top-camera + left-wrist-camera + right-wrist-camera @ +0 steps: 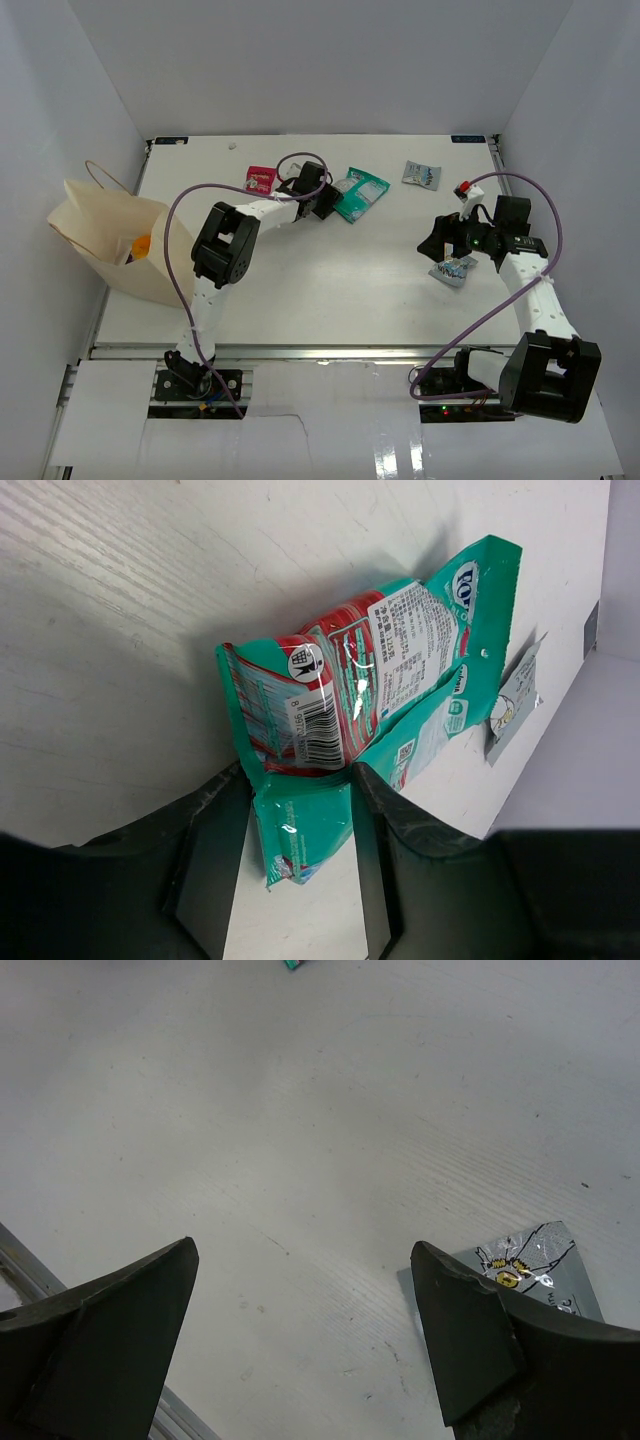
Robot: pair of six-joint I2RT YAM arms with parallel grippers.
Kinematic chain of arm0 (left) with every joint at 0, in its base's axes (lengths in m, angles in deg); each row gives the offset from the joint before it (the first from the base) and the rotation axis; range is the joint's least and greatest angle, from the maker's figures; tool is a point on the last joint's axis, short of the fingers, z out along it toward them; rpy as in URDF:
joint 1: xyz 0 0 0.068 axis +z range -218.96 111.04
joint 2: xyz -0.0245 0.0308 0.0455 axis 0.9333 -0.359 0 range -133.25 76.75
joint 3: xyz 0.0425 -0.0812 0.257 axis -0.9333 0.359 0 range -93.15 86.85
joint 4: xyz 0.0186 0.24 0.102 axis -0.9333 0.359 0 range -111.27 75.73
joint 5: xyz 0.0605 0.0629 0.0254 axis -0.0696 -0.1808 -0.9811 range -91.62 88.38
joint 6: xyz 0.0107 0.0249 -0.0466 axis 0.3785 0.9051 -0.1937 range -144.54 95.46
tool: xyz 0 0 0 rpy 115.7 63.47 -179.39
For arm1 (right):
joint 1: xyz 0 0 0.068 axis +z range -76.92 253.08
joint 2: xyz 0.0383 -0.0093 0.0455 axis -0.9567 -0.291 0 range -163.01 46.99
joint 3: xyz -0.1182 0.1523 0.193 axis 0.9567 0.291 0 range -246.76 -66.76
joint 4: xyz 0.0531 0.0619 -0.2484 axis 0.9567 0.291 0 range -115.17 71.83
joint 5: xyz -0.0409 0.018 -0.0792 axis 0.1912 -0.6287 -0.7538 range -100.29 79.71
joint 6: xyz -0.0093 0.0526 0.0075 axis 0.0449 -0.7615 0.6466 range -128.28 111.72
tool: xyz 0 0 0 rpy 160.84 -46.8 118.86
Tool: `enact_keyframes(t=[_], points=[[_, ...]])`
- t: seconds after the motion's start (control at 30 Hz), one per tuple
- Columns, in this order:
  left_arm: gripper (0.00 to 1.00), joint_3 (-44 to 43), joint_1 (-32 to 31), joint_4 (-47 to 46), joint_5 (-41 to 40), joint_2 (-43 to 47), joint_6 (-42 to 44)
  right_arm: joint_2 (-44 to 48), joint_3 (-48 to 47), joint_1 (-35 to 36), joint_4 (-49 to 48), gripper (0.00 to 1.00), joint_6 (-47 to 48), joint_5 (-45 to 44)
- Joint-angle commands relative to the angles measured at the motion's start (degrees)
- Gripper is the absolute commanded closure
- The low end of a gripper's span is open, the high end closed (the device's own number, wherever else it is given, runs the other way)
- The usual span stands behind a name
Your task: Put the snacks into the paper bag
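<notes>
The cream paper bag (105, 235) stands open at the table's left edge with the orange packet (143, 246) inside. My left gripper (324, 203) (298, 780) is closing on the near end of the teal-and-white packet (361, 192) (370, 670), which buckles up off the table. The small red packet (260, 180) lies just left of it. One silver-blue packet (421, 173) (512, 702) lies at the back right. My right gripper (442, 246) (302, 1250) is wide open and empty well above the table, with the other silver-blue packet (453, 268) (530, 1260) beside its right finger.
The left arm's purple cable (180, 250) loops close to the bag's open side. White walls enclose the table on three sides. The table's near metal edge (25, 1270) shows at the right wrist view's lower left.
</notes>
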Motion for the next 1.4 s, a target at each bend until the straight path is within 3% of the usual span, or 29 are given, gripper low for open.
enact_keyframes(t=[0.0,0.4,0.63,0.73,1.1,1.37], points=[[0.45,-0.2,0.6,2.6,0.2,-1.6,0.7,1.4,0.1,-0.4,-0.4,0.07,0.4,2.0],[0.67,1.4,2.7,-2.4,2.9,-0.2,3.9,2.2,0.6,-0.7,-0.5,0.08,0.6,3.7],[0.87,4.3,4.5,-6.9,5.0,2.1,6.4,2.1,0.6,-0.8,-0.4,0.08,0.7,4.8],[1.0,4.7,5.0,-7.9,7.2,2.7,8.4,2.2,0.5,-0.8,-0.4,0.08,0.8,5.0],[1.0,7.8,5.3,-16.4,10.7,7.9,11.5,2.4,0.6,-0.8,-0.4,0.08,0.8,5.6],[1.0,7.8,5.3,-16.8,17.1,15.5,19.2,2.5,1.0,-0.8,-0.6,0.08,1.1,6.9]])
